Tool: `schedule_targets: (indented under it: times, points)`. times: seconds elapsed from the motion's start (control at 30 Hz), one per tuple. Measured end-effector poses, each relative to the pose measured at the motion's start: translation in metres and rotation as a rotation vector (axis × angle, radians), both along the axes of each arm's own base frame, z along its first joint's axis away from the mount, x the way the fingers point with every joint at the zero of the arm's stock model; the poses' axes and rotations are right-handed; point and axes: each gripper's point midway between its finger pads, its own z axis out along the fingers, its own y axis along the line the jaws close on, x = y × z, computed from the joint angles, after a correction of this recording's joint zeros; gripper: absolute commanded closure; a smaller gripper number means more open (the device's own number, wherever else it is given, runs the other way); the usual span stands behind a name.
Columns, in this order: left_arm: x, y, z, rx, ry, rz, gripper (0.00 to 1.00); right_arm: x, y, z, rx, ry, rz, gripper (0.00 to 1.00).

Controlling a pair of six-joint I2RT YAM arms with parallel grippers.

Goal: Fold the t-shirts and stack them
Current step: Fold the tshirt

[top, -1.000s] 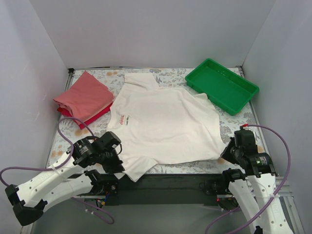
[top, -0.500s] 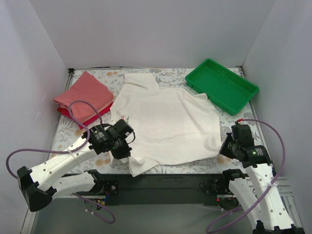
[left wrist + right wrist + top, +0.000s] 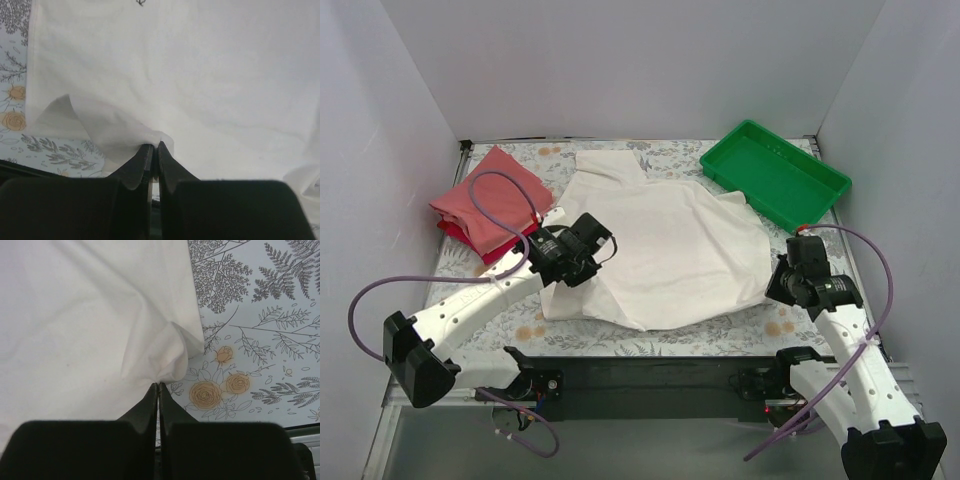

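Progress appears past the halfway mark, judging by how the cloth lies: a salmon-pink tee (image 3: 490, 198) already sits folded on top of a red tee (image 3: 517, 242), the pair stacked on the bench (image 3: 515, 325) just off to the left of the left tool (image 3: 154, 146) and a little beyond it. The cream-white t-shirt (image 3: 665, 250) is the piece in hand, spread between the two tools with its collar end at the left. The left tool is pinched together on a puckered bit of the shirt's near-left sleeve and holds it over the body of the garment, so the cloth under that tool looks doubled. The right tool (image 3: 158, 385) is likewise closed tight on the near-right corner, the pinch sitting right at the cloth's edge with bare patterned bench to that tool's right. This looks like the first fold under way — near side toward the far side — and not yet laid down. Left to do, as I read it: finish that fold, fold again, then carry the bundle onto the stack. A green tray (image 3: 775, 178) sits well beyond the right tool, with nothing in it.
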Motion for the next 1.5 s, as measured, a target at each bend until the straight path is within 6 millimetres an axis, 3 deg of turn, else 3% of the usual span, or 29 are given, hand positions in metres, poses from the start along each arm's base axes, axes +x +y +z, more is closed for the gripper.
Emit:
schedule_targets:
  times: [0.23, 0.6, 0.97, 1.4, 1.47, 1.5]
  points:
    - [0.049, 0.012, 0.006, -0.035, -0.084, 0.062, 1.0, 0.025, 0.0, 0.005, -0.024, -0.029, 0.001, 0.99]
    - [0.097, 0.004, 0.0, -0.031, -0.124, 0.032, 1.0, 0.055, -0.004, 0.014, -0.06, -0.083, -0.019, 0.99]
    - [0.139, 0.007, -0.003, -0.017, -0.163, 0.046, 1.0, 0.074, -0.01, -0.003, -0.1, -0.028, -0.031, 0.99]
    - [0.194, 0.013, -0.045, 0.034, -0.104, 0.064, 1.0, 0.105, -0.02, -0.03, -0.137, 0.038, -0.056, 0.96]
    - [0.203, 0.014, -0.05, 0.042, -0.099, 0.062, 1.0, 0.112, -0.021, -0.033, -0.143, 0.049, -0.052, 0.89]
    - [0.208, 0.015, -0.052, 0.046, -0.098, 0.063, 1.0, 0.117, -0.022, -0.035, -0.146, 0.047, -0.049, 0.81]
